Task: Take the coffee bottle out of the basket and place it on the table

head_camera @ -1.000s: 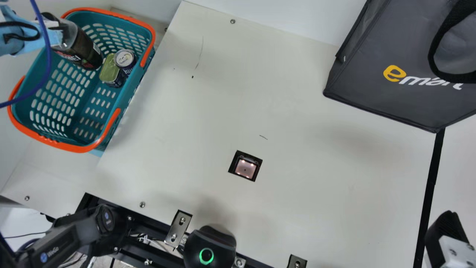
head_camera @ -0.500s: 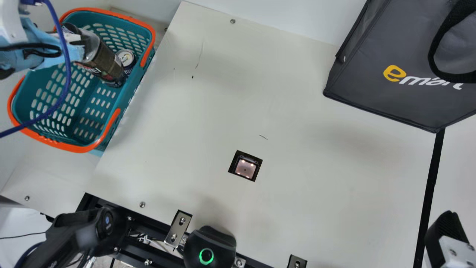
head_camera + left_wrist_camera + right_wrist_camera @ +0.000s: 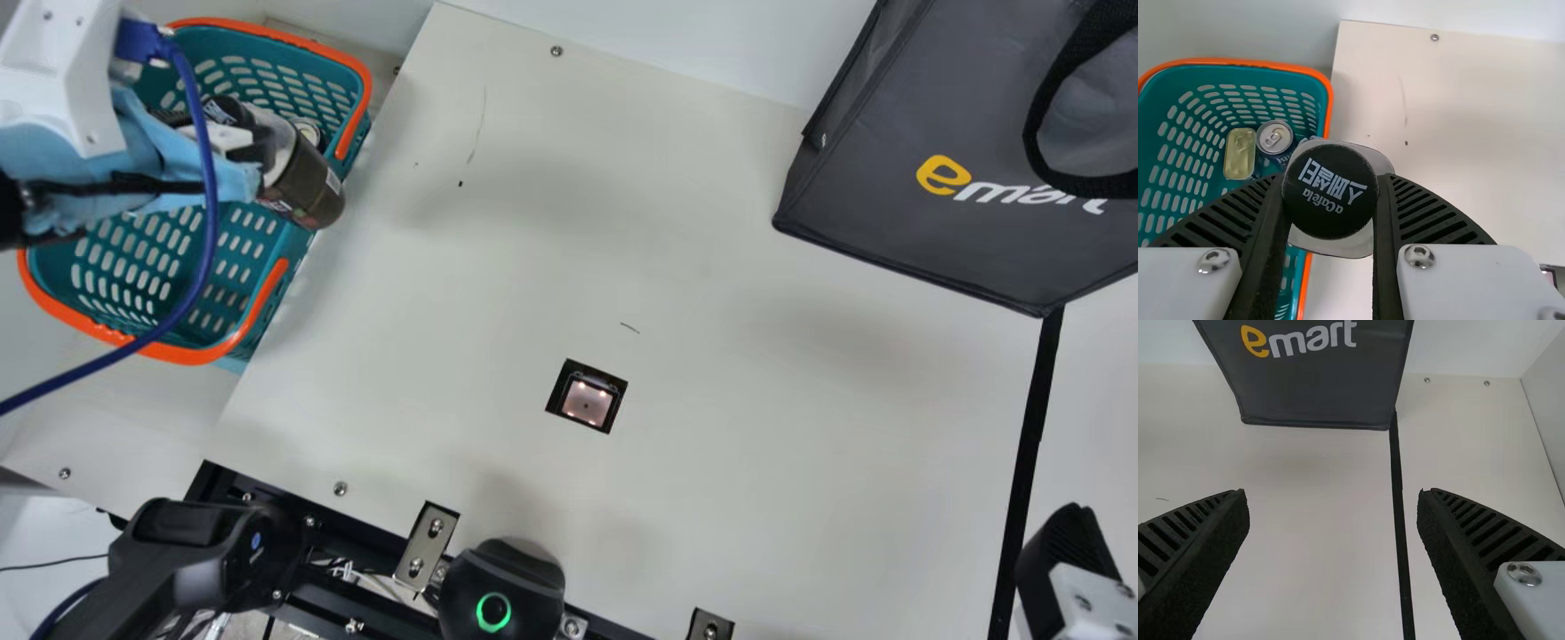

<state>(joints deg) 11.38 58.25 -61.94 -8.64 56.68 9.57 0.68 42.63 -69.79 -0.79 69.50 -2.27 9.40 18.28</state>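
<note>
In the main view, a cream table (image 3: pixel 693 267) has a square opening with a lit plate (image 3: pixel 587 397) set into it, and a round black device with a green ring (image 3: pixel 502 587) sits at its near edge. A dark grey bag (image 3: pixel 969 160) stands at the far right, with a black strip (image 3: pixel 1031 436) running down from its lower corner. At the upper left is the teal basket (image 3: pixel 178 356) with orange handles. The left gripper (image 3: pixel 265 162) is there, clamped on the coffee bottle (image 3: pixel 307 182), which is tilted, its base out over the basket's side next to the table. A silver-topped can (image 3: pixel 309 133) peeks out beside it, inside the basket. The right gripper (image 3: pixel 1062 556) is at the lower right edge. In the left wrist view, the bottle's black cap (image 3: pixel 1330 192) shows between the two ribbed fingers, which press on the bottle from either side; a gold-topped tin (image 3: pixel 1240 153) stands next to the can in the basket. In the right wrist view, the right gripper (image 3: pixel 1333 495) holds nothing, its fingers wide apart over the table, with the black strip between them and the bag beyond.
</note>
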